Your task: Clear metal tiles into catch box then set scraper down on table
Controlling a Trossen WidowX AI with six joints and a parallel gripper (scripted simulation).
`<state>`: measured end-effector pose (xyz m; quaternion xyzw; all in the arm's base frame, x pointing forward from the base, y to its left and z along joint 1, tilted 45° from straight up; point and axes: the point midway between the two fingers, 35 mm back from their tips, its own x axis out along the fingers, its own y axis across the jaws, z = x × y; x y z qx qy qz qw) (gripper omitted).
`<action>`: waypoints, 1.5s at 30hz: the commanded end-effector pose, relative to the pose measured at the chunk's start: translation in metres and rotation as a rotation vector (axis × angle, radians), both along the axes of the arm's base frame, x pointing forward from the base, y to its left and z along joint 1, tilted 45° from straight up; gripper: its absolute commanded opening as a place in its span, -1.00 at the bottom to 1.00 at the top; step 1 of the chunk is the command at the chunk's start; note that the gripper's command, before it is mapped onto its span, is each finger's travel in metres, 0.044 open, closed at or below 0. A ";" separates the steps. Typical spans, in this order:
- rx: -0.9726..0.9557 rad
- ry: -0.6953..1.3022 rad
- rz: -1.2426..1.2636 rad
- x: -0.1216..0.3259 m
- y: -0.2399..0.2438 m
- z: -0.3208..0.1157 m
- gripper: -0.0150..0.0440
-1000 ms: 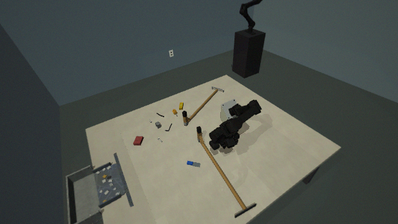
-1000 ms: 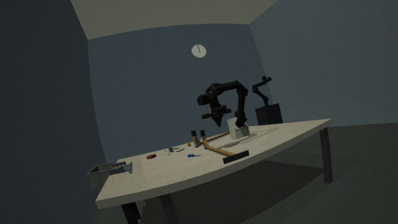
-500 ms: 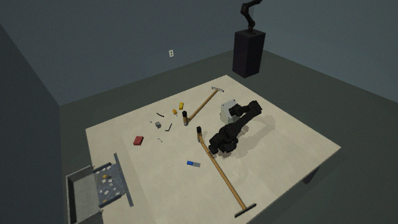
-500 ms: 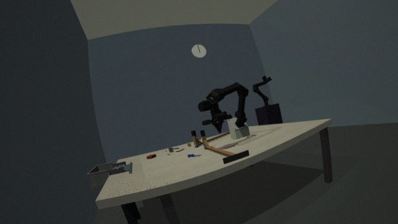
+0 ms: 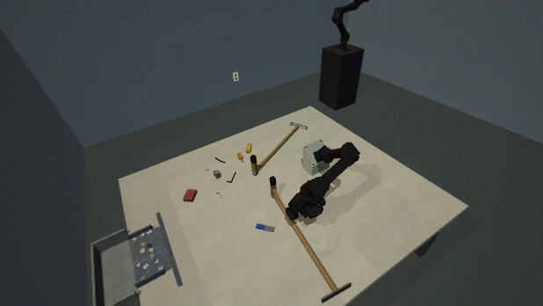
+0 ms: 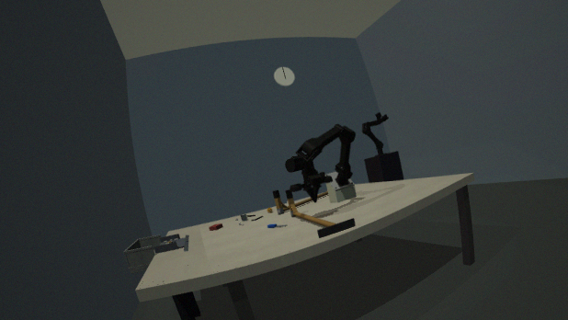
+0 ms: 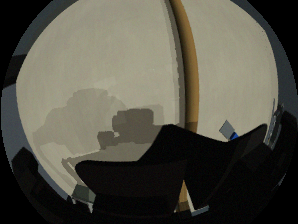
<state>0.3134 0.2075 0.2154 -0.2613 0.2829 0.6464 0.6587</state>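
Observation:
My gripper point(image 5: 313, 215) point(image 6: 315, 200) point(image 7: 166, 128) is shut and empty, pointing down beside and above the handle of the long scraper point(image 5: 307, 246) point(image 6: 313, 219) point(image 7: 190, 65). The scraper lies on the table, its dark blade near the front edge and its black-capped grip standing up at the other end. Any contact between fingertips and handle cannot be told. The steel bench plate point(image 5: 163, 239) is at the far left in the top view, with several pale and orange tiles point(image 5: 146, 266) on it. The catch box point(image 5: 109, 240) point(image 6: 138, 257) adjoins its outer end.
A second wooden-handled tool point(image 5: 278, 147) with a metal head lies farther back. A blue-and-grey stick point(image 5: 264, 228) lies left of the scraper. A red block point(image 5: 190, 195), a yellow block point(image 5: 249, 148) and several small parts lie on the left. A grey box point(image 5: 311, 163) stands by the arm's base.

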 end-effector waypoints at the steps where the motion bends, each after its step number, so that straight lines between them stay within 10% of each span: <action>1: -0.003 0.007 -0.005 -0.001 0.008 -0.009 -0.49; 45: 0.011 0.020 -0.019 0.007 0.050 -0.045 -0.49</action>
